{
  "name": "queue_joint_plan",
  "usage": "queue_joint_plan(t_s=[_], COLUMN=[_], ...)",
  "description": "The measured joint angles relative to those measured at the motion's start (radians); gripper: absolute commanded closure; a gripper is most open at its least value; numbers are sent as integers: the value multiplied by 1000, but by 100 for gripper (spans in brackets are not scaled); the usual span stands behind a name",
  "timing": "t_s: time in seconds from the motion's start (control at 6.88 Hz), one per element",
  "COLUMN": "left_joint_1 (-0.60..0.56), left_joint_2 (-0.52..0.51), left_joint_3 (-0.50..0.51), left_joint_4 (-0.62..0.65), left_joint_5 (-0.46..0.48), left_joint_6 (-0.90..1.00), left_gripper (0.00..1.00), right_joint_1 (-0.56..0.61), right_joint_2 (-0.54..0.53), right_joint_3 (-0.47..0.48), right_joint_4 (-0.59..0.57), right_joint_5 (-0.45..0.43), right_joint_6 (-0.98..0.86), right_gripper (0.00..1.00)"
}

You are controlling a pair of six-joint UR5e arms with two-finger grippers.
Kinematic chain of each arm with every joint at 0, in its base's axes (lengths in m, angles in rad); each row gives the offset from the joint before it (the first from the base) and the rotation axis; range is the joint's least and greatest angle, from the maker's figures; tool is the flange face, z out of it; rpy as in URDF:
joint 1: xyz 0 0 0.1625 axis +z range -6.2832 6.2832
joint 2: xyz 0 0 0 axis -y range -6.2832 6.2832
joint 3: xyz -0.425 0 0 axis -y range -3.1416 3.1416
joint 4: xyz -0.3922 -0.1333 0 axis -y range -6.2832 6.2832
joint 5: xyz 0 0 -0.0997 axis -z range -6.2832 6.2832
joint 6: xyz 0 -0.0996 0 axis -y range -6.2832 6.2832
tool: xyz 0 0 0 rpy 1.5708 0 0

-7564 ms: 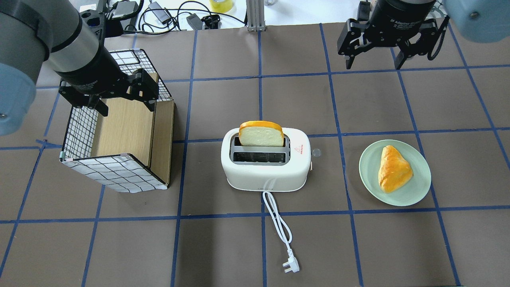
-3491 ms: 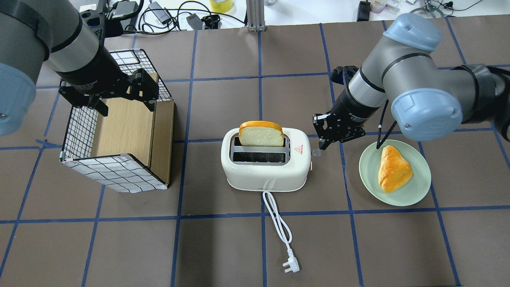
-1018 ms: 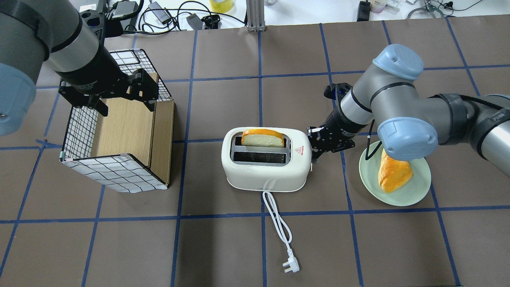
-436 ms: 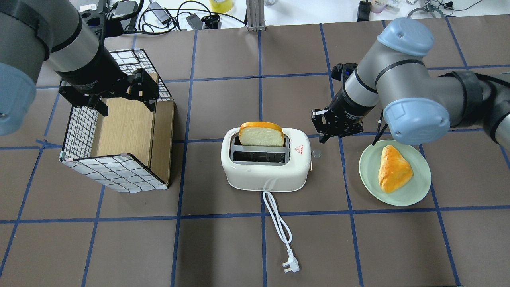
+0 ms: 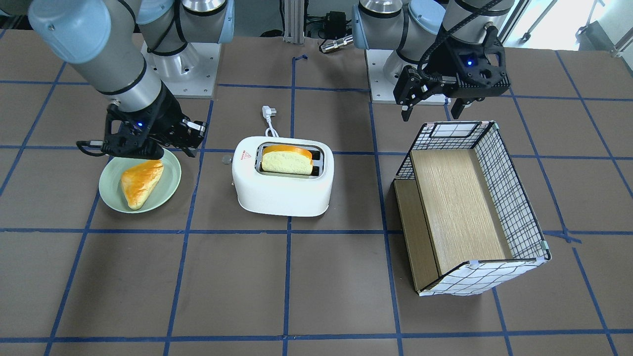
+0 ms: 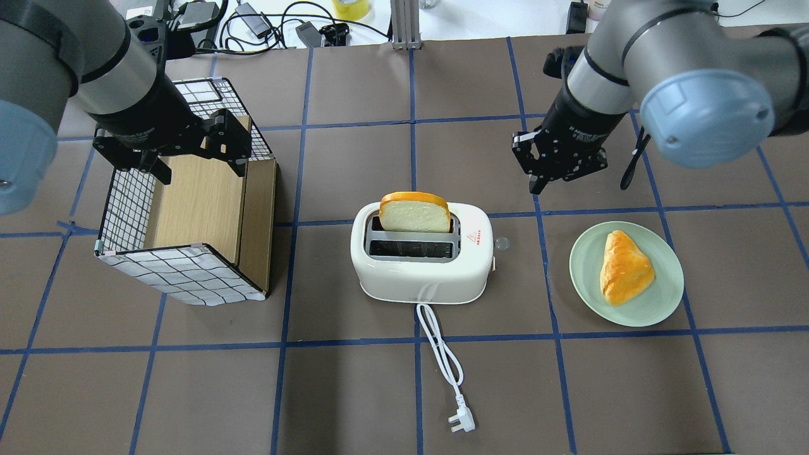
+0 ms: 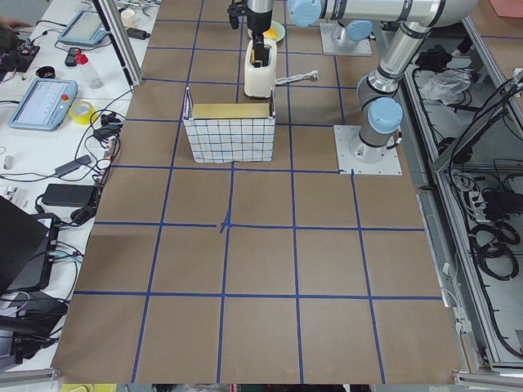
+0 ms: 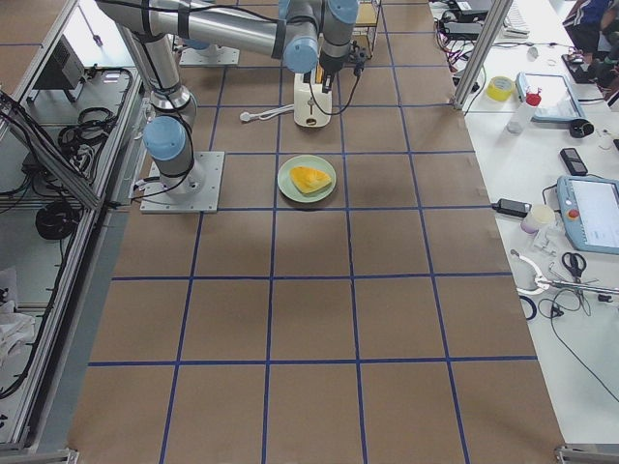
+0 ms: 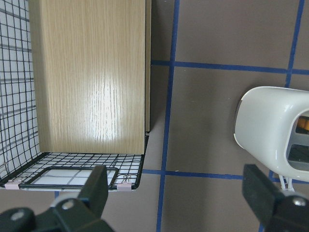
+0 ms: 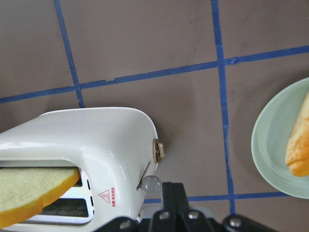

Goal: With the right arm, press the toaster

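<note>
One bread slice (image 6: 414, 215) stands up in the toaster (image 6: 422, 272); the right gripper (image 6: 539, 186), clenched empty, hangs clear of its lever (image 6: 502, 242); the left gripper (image 6: 202, 172) gapes over the basket (image 6: 183, 273).

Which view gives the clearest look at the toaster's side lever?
The right wrist-mounted view: the lever shows close and sharp on the toaster. Overhead and front-facing views show it only as a small dot beside the toaster. Both side views are too distant, and the left wrist view catches only the toaster's opposite end.
</note>
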Motion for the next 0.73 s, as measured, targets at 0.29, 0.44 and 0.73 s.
queue_joint_plan(t_s=[0.29, 0.44, 0.73], left_joint_1=[0, 0, 0], left_joint_2=[0, 0, 0], left_joint_3=[0, 0, 0], left_joint_4=[0, 0, 0], left_joint_5=[-1, 0, -1], left_joint_6=[0, 0, 0], left_gripper=[0, 0, 0], right_joint_1=[0, 0, 0], right_joint_2=[-2, -2, 2], right_joint_3=[-142, -166, -169], right_joint_4=[104, 102, 23], right_joint_5=[-89, -115, -149], right_joint_6=[0, -4, -17], right_gripper=[50, 17, 0])
